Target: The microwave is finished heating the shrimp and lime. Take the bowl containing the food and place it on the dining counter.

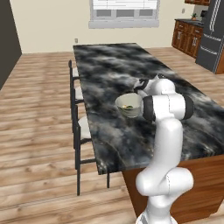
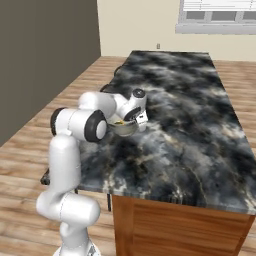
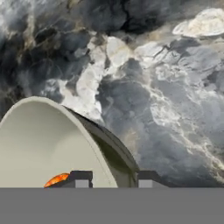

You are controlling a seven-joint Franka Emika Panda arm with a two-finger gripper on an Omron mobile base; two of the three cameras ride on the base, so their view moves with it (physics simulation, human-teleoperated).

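hand (image 3: 114,177): fingers straddled the bowl (image 3: 39,144) rim, grip unclear | shrimp (image 3: 57,179) sat inside, beside one finger | bowl rested on table (image 3: 175,109)

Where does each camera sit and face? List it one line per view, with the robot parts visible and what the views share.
Left base view: behind the arm on its left, looking forward and down the dining counter toward stools and window; arm at lower right, beside the bowl.
Right base view: behind on the right, facing the same counter; arm at lower left, gripper at the bowl.
Hand view: on the hand, looking down at marble; fingertips straddle the bowl rim, shrimp inside.
Shared: counter and bowl.
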